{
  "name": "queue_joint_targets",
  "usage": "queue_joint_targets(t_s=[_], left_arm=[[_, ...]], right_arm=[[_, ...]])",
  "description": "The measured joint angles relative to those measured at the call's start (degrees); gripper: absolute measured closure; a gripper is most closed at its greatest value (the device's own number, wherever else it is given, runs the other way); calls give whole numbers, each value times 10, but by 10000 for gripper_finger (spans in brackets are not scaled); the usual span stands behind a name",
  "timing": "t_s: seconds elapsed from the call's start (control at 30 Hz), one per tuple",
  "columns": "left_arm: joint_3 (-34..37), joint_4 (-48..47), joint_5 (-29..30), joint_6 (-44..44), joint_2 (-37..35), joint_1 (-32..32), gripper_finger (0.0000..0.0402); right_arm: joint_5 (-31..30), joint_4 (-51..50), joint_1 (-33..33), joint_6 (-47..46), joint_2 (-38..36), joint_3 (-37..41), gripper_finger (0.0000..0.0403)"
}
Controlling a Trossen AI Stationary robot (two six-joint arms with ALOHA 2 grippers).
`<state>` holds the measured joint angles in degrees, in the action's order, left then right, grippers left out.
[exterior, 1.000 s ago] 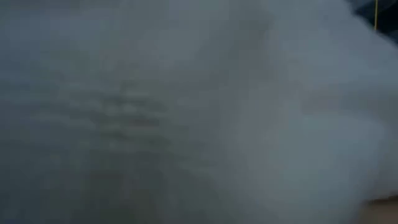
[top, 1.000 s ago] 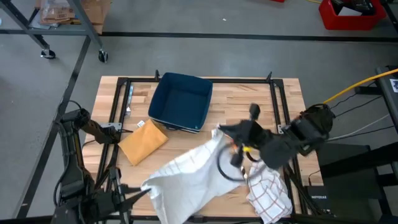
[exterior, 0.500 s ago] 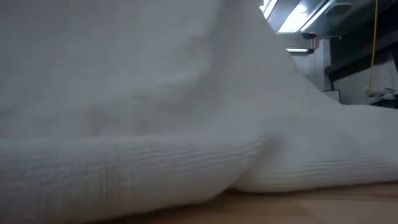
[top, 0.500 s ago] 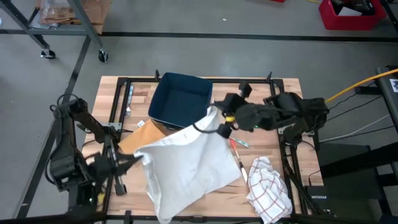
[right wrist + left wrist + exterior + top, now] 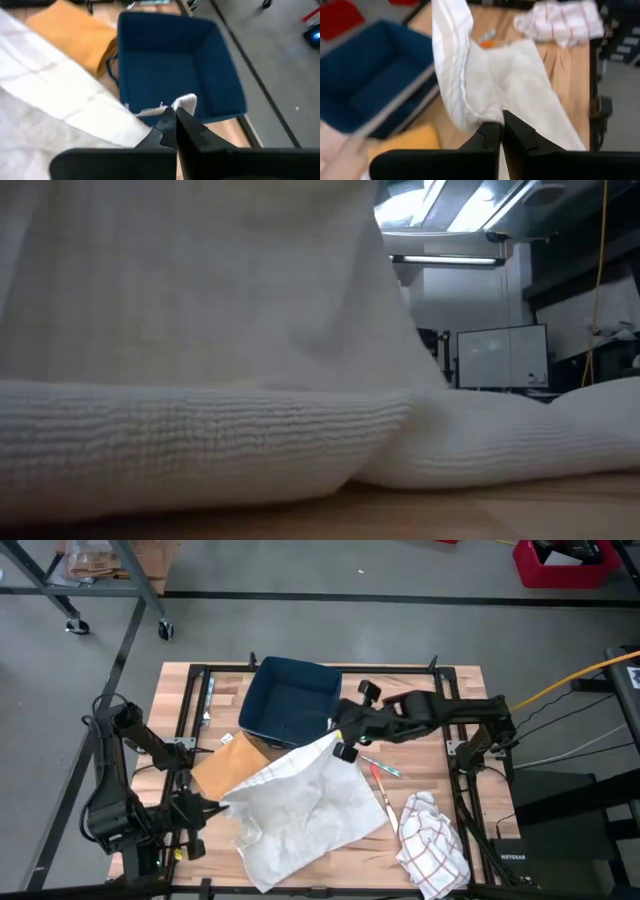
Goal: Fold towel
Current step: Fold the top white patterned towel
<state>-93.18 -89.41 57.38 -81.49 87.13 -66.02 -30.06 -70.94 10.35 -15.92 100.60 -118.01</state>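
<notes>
Two grippers, each pinching a corner of the white towel point(image 5: 305, 805), and that towel is the landmark for everything else on the table point(image 5: 465, 705). Right gripper point(image 5: 338, 743) has its fingers pressed together on the towel's far corner, lifted just at the near edge of the blue bin point(image 5: 291, 703), and the wrist view shows a tuft of white cloth poking up between the closed tips point(image 5: 175, 122). Left gripper point(image 5: 207, 806) clamps the opposite corner out at the towel's left edge, fingers tight together with the fabric bunched right at them point(image 5: 501, 131). Between the two the towel sags, rumpled, its body lying on the wood. Peeking out from under its left far side sits a yellow-orange padded envelope. Just off the towel's right edge lies an orange-handled knife point(image 5: 379, 775), and beyond that, toward the right near corner, a red-checked cloth point(image 5: 432, 843) is crumpled. Low down, the towel's ribbed fold point(image 5: 200, 435) fills the low view
</notes>
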Motion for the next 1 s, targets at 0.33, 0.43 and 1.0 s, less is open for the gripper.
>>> queue_joint_targets(t_s=[0.33, 0.43, 1.0], left_arm=[[-1, -7, -73, 24, 10, -4, 401], [-1, -7, -74, 94, -9, 1, 401], [-1, -6, -185, 95, -170, 6, 401]], right_arm=[[87, -1, 6, 5, -2, 28, 403], [74, -2, 5, 14, -8, 28, 403], [62, -50, 5, 27, -24, 17, 403]])
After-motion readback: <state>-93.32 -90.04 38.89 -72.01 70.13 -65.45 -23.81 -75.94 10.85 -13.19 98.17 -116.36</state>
